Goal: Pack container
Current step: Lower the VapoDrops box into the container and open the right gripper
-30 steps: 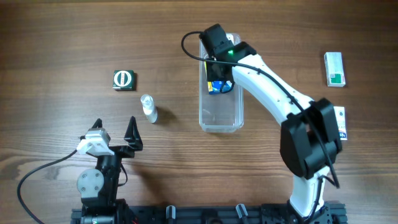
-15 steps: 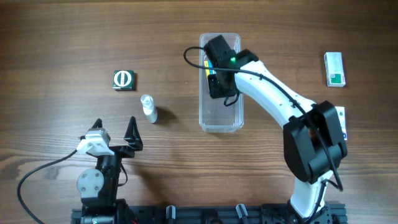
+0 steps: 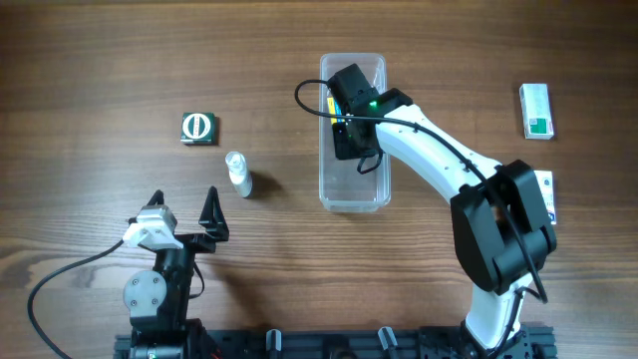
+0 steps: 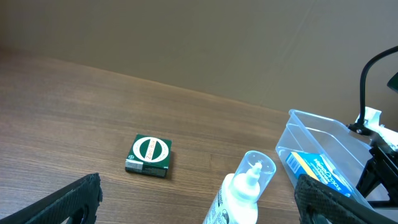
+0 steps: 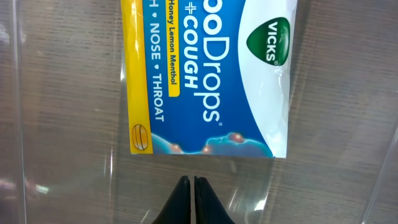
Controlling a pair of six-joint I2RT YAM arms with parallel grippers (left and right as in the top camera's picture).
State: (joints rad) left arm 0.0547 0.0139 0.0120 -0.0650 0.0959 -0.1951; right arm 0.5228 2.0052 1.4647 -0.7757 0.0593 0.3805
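The blue cough-drop packet [image 5: 208, 74] lies inside the container [image 3: 354, 191], the right tool [image 5: 193, 182] pinched together empty above it, the left tool [image 3: 184, 204] spread wide, the bottle [image 3: 238, 175] still out on the counter.

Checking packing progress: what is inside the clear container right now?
A blue Vicks cough drop pack lies in the container. The shut right gripper hides the tub's middle from overhead.
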